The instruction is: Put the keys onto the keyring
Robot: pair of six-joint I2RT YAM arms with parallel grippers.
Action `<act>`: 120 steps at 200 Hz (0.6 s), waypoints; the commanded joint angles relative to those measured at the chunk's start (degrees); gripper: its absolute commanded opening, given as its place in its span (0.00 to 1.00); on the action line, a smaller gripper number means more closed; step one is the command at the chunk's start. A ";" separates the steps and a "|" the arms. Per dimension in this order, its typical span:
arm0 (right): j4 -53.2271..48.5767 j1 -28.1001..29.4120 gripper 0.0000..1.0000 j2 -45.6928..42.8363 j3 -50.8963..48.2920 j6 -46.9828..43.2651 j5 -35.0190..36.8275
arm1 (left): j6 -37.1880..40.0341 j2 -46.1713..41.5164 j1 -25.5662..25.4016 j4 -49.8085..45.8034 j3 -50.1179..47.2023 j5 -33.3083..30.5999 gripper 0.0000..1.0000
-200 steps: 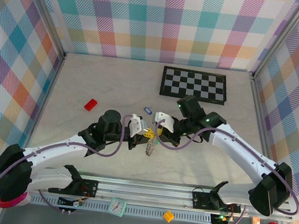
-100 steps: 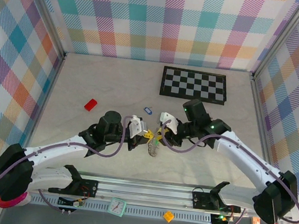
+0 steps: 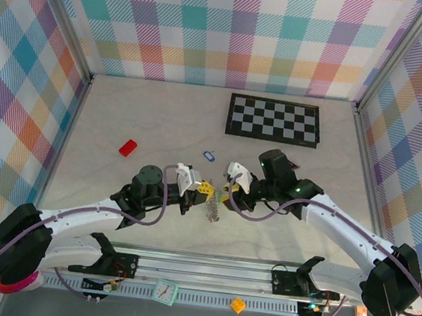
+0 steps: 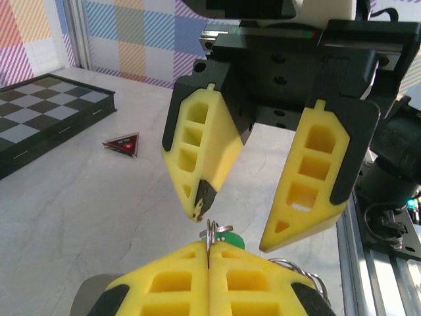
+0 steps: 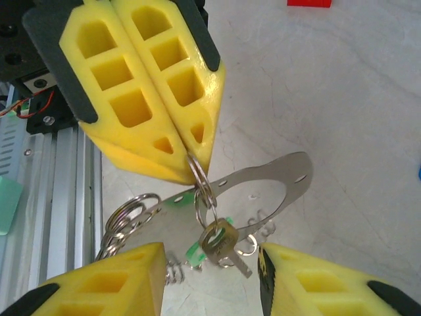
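Silvery keyring point(image 5: 204, 191) is pinched between left gripper point(image 5: 192, 155) fingertips point(image 5: 204, 139).

The left gripper point(image 4: 209, 255) pinches a thin metal ring point(image 4: 210, 232) upright, with a green tag point(image 4: 231, 239) just behind. The right gripper point(image 4: 235, 228) faces it, jaws apart.

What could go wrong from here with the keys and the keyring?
The left gripper pinches the keyring by just its fingertips, with the rest dangling, so it might slip out.
The right gripper is open and straddles the dangling part, so it could snag it when moving.
The blue key tag lies flat on the table, apart, and is likely awkward to grasp.
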 commanded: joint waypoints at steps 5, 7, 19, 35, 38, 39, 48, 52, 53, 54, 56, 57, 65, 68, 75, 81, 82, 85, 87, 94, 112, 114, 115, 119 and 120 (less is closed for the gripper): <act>2.96 0.58 0.40 1.17 -0.28 0.59 0.45 | -2.49 0.18 0.08 6.62 -0.78 -0.05 0.00; 2.96 0.66 0.40 1.24 -0.28 0.55 0.52 | -2.50 0.19 0.11 6.66 -0.79 -0.01 0.00; 2.96 0.86 0.37 1.55 -0.05 0.21 0.80 | -2.59 0.08 0.07 6.72 -0.86 -0.09 0.00; 3.13 0.84 0.28 1.81 0.11 -0.07 0.74 | -2.74 -0.15 0.11 6.77 -0.96 -0.09 0.00; 3.07 0.96 0.27 1.86 0.16 -0.12 0.70 | -2.74 -0.14 0.13 6.77 -0.97 -0.09 0.00; 3.03 0.90 0.26 1.88 0.19 -0.14 0.66 | -2.75 -0.18 0.10 6.84 -0.97 -0.09 0.00; 3.08 0.98 0.22 2.06 0.32 -0.38 0.55 | -2.85 -0.15 0.07 7.07 -1.06 -0.04 0.00; 2.99 1.01 0.19 2.10 0.46 -0.44 0.42 | -2.92 -0.08 0.09 7.18 -1.06 0.00 0.00; 2.99 0.97 0.19 2.14 0.42 -0.48 0.44 | -2.93 -0.11 0.12 7.22 -1.06 0.00 0.00; 2.98 0.99 0.18 2.15 0.50 -0.54 0.40 | -2.94 -0.09 0.09 7.24 -1.06 0.05 0.00; 2.98 0.98 0.17 2.23 0.51 -0.54 0.33 | -2.94 -0.07 0.07 7.39 -1.06 0.08 0.00; 2.90 1.00 0.16 2.29 0.50 -0.53 0.30 | -2.94 -0.01 0.11 7.45 -1.06 0.13 0.00; 2.69 0.98 0.11 2.59 0.71 -0.76 -0.13 | -3.02 0.06 0.10 8.16 -1.22 0.62 0.00; 2.69 1.00 0.09 2.68 0.79 -0.79 -0.29 | -3.05 0.10 0.07 8.79 -1.32 0.88 0.00; 2.49 1.04 0.04 3.07 0.99 -0.91 -0.72 | -3.48 0.28 0.10 10.90 -1.86 1.46 0.00; 2.24 1.12 0.01 3.37 1.22 -1.10 -1.03 | -3.83 0.40 0.07 12.70 -2.30 1.70 0.00; 2.22 1.20 0.00 3.43 1.24 -1.11 -1.17 | -3.87 0.44 0.07 12.92 -2.34 1.69 0.00; 2.07 1.30 0.00 3.64 1.31 -1.19 -1.45 | -3.98 0.54 0.13 13.45 -2.37 1.74 0.00; 1.96 1.30 0.00 3.77 1.39 -1.28 -1.65 | -3.99 0.63 0.15 13.73 -2.37 1.89 0.00; 1.37 1.49 0.00 4.24 1.63 -1.64 -2.67 | -3.86 0.73 0.13 13.96 -2.29 2.15 0.00; -1.18 2.12 0.00 5.70 2.81 -2.93 -5.33 | -3.29 1.34 0.13 14.43 -1.70 2.96 0.00; -1.44 2.12 0.00 5.80 2.95 -3.01 -5.48 | -3.12 1.42 0.10 14.50 -1.68 3.12 0.00; -1.60 2.14 0.00 5.87 2.99 -3.08 -5.50 | -3.12 1.43 0.13 14.53 -1.68 3.14 0.00; -2.23 2.22 0.00 6.02 3.32 -3.41 -5.65 | -2.93 1.45 0.07 14.63 -1.61 3.25 0.00; -2.35 2.23 0.00 6.03 3.35 -3.46 -5.72 | -2.85 1.49 0.07 14.64 -1.60 3.25 0.00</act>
